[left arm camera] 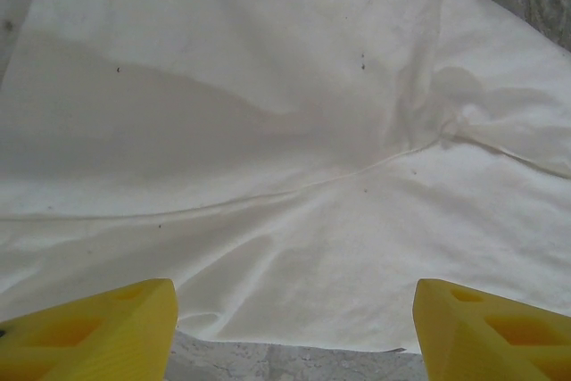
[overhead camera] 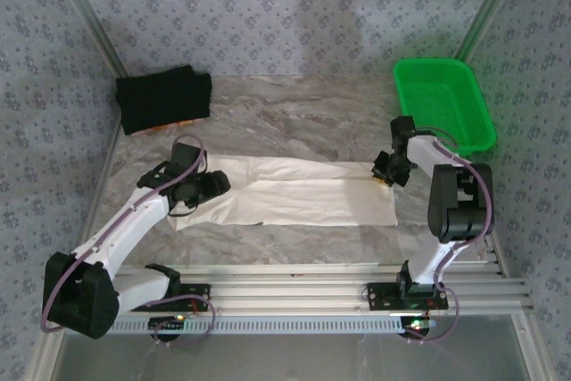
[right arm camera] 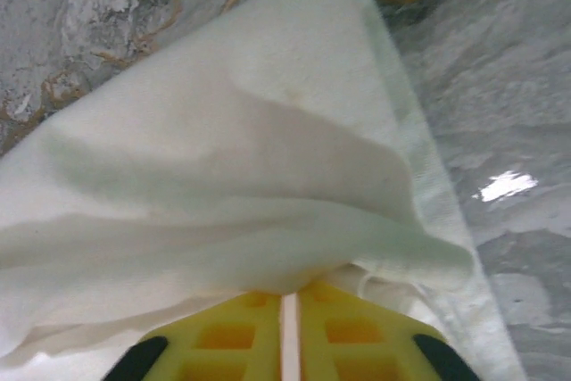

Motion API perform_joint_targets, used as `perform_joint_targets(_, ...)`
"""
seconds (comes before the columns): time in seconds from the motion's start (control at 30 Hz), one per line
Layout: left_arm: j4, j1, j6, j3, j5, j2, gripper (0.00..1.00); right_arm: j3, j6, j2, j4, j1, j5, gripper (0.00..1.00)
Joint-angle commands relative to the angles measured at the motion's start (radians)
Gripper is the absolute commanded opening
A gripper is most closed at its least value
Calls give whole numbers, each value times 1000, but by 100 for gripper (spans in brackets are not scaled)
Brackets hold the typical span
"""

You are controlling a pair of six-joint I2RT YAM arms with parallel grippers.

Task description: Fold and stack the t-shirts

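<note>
The cream-white t-shirt (overhead camera: 294, 189) lies folded into a long strip across the middle of the table. At its left end sits my left gripper (overhead camera: 207, 186), open, its yellow fingers (left arm camera: 98, 327) wide apart over the cloth's near edge (left arm camera: 285, 247). My right gripper (overhead camera: 384, 176) is shut on the shirt's right end, a bunched fold of white cloth (right arm camera: 268, 211) pinched between the yellow fingers (right arm camera: 241, 336). The black t-shirt (overhead camera: 163, 98) lies folded at the back left, with an orange bit at its near edge.
A green mesh basket (overhead camera: 443, 104) stands at the back right, just behind the right arm. The marble-patterned tabletop (overhead camera: 303, 118) shows between the two shirts. A metal rail (overhead camera: 321, 278) runs along the near edge.
</note>
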State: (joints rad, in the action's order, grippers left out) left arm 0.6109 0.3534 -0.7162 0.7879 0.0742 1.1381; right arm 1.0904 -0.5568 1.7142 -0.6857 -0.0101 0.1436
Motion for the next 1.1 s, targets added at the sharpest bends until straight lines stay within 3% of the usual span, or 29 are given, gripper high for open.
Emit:
perform_joint_targets(0.0, 25, -8, 7, -1, -23, -28, 70, 6, 33, -65, -54, 21, -38, 22)
perform_joint_targets(0.13, 12, -11, 6, -6, -17, -14, 70, -1, 75, -80, -34, 55, 15, 32)
perform_joint_targets(0.33, -1, -12, 0, -11, -11, 12, 70, -17, 73, -93, -8, 57, 47, 34)
perform_joint_targets(0.53, 4, -13, 4, -7, -16, 10, 70, 23, 55, -66, 55, 48, 156, 46)
perform_joint_targets(0.87, 16, -39, -22, -42, -42, -5, 70, 94, 78, 69, 71, 7, 152, 45)
perform_joint_targets(1.07, 23, -84, -61, -81, -48, -3, 70, 147, 104, 149, 19, -21, 113, 34)
